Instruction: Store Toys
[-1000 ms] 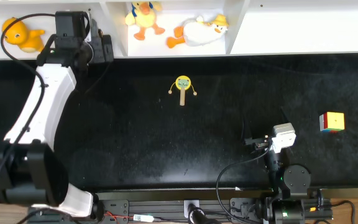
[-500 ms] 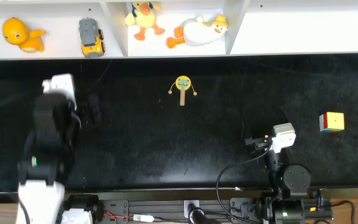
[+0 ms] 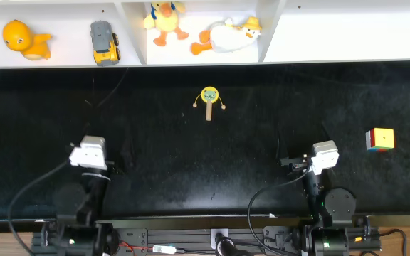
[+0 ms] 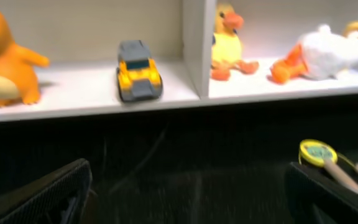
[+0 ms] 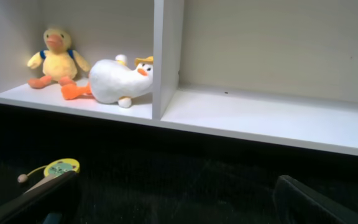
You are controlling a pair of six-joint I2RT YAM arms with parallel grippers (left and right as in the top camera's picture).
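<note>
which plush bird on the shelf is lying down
The white plush: it lies on its side, while the yellow duck beside it sits upright.

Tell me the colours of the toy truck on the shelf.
The toy truck is yellow and grey, clearest in the left wrist view.

No legible txt, labels or nos. on toy car (image 3: 102,41), shelf (image 3: 333,43) or table (image 3: 191,163)

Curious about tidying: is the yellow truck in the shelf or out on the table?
In: the truck stands in the shelf's left compartment, beside the orange toy.
</note>
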